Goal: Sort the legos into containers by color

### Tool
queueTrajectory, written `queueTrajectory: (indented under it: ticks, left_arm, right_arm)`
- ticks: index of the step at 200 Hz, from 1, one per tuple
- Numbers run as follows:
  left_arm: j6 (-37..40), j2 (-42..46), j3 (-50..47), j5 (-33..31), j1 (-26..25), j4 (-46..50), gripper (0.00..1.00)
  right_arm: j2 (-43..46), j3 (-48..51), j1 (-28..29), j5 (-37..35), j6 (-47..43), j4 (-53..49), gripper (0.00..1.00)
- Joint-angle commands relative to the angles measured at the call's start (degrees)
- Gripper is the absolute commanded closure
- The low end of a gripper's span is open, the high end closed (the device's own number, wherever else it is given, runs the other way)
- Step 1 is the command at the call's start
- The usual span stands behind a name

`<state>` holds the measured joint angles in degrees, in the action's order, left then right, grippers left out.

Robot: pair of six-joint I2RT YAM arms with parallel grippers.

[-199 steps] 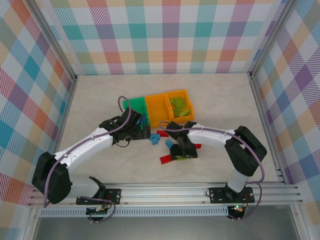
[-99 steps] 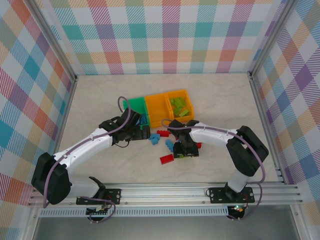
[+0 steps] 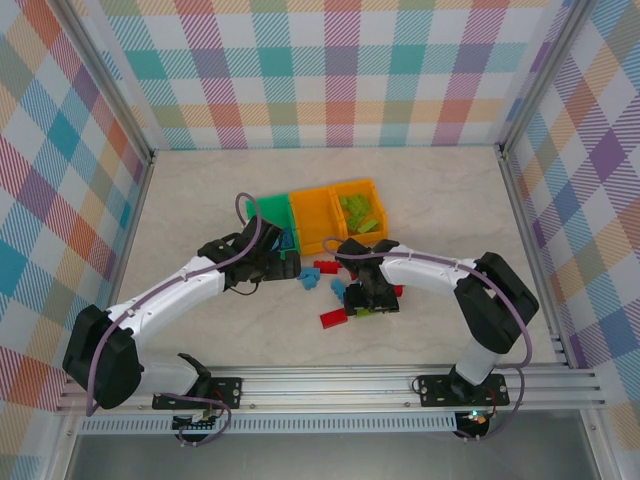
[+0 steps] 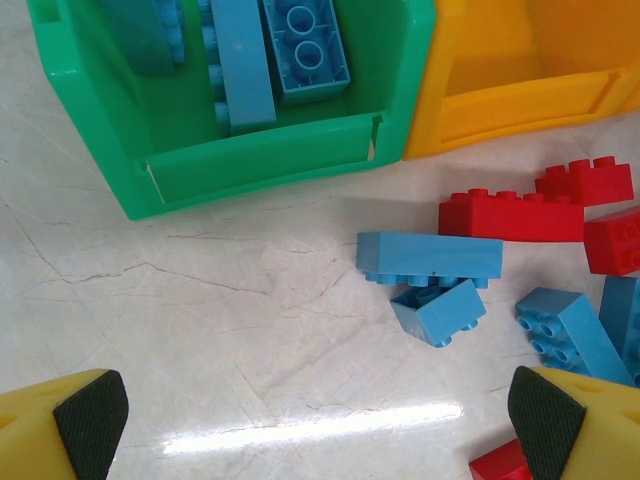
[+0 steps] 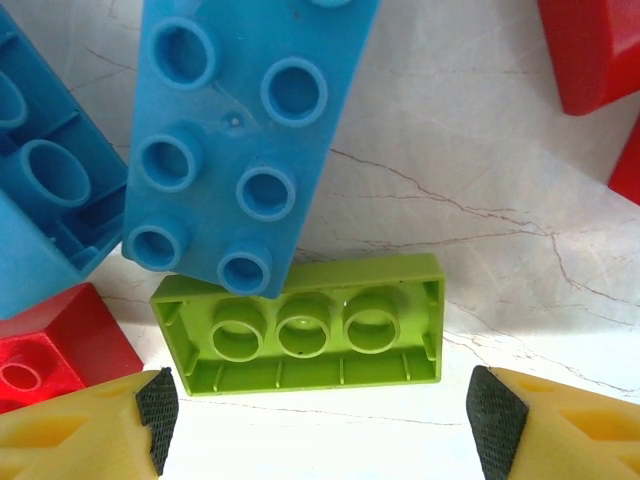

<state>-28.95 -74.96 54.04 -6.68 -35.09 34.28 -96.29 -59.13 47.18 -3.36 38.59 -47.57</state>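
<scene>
Bright even light, sharp focus, glare streak on tabletop (image 4: 300,430)

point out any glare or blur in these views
left wrist: white glare streak on the table near the bottom, bricks sharp; right wrist: table washed out below the sharp lime green brick; top external: even light, soft shadows.

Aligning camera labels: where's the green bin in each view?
Top external: green bin sits left of centre, leftmost in the bin row.
Left wrist: the bin fills the upper left, with blue bricks inside.
Right wrist: looks down at a lime brick on the table.
Shared landmark: the orange bin touching its right side.
</scene>
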Motion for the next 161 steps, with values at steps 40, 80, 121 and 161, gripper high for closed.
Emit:
queueTrajectory:
  ticks: [40,80,121,161]
  left_arm:
    - [0.05,0.47,-0.95,-0.40,0.50,-0.44,0.00]
    - [0.10,0.45,-0.89,-0.49,0.64,-0.37,0.00]
    - [-0.01,0.57,-1.11,-0.60,0.64,-0.40,0.00]
    - [-0.10,0.46,-1.13,-0.42,0.73,-0.68,0.00]
  right_arm:
    - [-3.41,-2.16,-0.06,0.63,-2.66,0.19,0.22]
    - [-4.78,-3.17,-0.24,0.20,-2.99,0.35,0.28]
    - [-3.70,-2.27,-0.20,-0.41,-2.94,-0.06,0.42]
    - [2.33,-0.75,-0.16,-2.33,-1.13,-3.58,0.43]
